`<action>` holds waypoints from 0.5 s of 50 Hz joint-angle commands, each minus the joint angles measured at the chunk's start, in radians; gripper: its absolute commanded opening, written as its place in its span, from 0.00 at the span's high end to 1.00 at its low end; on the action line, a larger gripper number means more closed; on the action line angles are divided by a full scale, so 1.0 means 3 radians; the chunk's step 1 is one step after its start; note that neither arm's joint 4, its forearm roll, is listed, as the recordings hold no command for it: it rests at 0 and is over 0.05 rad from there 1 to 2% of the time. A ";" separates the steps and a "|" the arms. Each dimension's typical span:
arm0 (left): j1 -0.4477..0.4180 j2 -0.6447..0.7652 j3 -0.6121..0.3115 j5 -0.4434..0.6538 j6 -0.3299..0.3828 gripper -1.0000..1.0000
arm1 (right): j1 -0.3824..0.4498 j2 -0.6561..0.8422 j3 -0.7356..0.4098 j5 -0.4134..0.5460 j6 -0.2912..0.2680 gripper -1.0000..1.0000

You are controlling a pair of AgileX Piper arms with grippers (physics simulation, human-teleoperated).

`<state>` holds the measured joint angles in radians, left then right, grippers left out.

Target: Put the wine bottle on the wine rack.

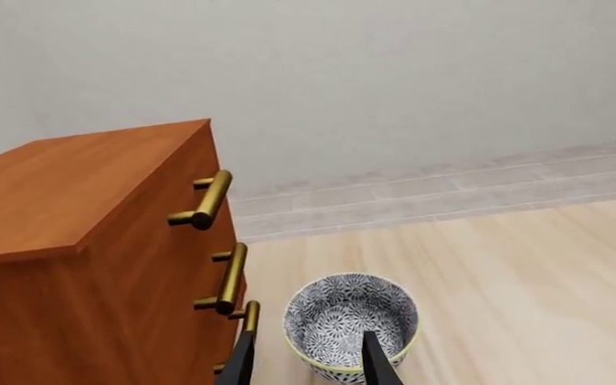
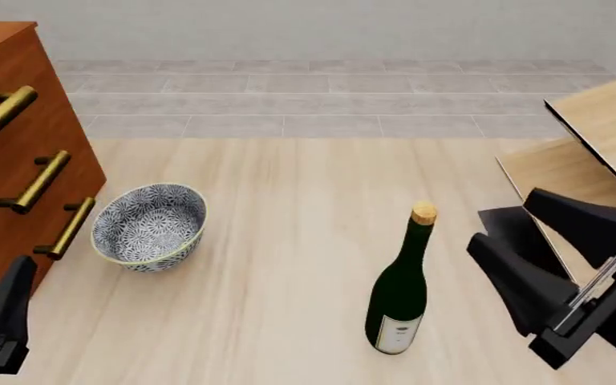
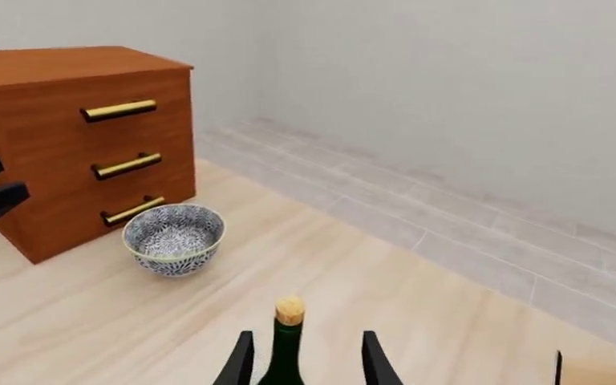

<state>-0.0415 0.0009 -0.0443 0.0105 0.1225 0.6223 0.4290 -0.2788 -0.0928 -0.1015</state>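
The wine bottle (image 2: pixel 401 297), dark green with a tan cork and a white label, stands upright on the wooden table. My right gripper (image 2: pixel 500 224) is open just to its right, apart from it. In the right wrist view the bottle's neck (image 3: pixel 285 345) shows between my open fingers (image 3: pixel 372 361). The wine rack (image 2: pixel 608 120), slanted light wood panels, stands at the right edge behind my right arm. My left gripper (image 2: pixel 3 317) is open and empty at the front left, by the cabinet; its fingers (image 1: pixel 241 361) frame the bowl.
A reddish-brown drawer cabinet (image 2: pixel 9 152) with brass handles stands at the left, and also shows in the left wrist view (image 1: pixel 83 241). A patterned blue-white bowl (image 2: pixel 150 226) sits beside it, seen too in the left wrist view (image 1: pixel 351 317) and the right wrist view (image 3: pixel 174 237).
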 commanded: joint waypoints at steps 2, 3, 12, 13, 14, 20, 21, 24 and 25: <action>0.0026 0.0001 0.0020 -0.0017 -0.0001 0.00 | 0.0058 0.0487 0.0053 -0.0453 -0.0014 0.00; 0.0030 0.0000 0.0019 -0.0015 -0.0010 0.00 | 0.0072 0.0537 0.0066 -0.0503 -0.0012 0.00; 0.0056 0.0000 0.0032 -0.0023 -0.0008 0.00 | 0.0101 0.0811 0.0090 -0.0757 -0.0015 0.00; 0.0056 0.0000 0.0032 -0.0023 -0.0005 0.00 | 0.0100 0.0828 0.0091 -0.0773 -0.0020 0.00; 0.0058 0.0000 0.0035 -0.0024 -0.0006 0.00 | 0.0102 0.0852 0.0088 -0.0792 -0.0011 0.00; 0.0064 0.0000 0.0032 -0.0023 -0.0013 0.00 | 0.0111 0.0986 0.0087 -0.0901 -0.0018 0.00; 0.0066 0.0000 0.0033 -0.0025 -0.0012 0.00 | 0.0114 0.1006 0.0085 -0.0916 -0.0015 0.00; 0.0079 0.0000 0.0027 -0.0023 -0.0013 0.00 | 0.0127 0.1069 0.0083 -0.0963 -0.0023 0.00; 0.0079 0.0000 0.0027 -0.0023 -0.0013 0.00 | 0.0132 0.1094 0.0085 -0.0987 -0.0023 0.00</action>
<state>-0.0242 0.0009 -0.0357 0.0039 0.1199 0.6524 0.6839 -0.2552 -0.3263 -0.1066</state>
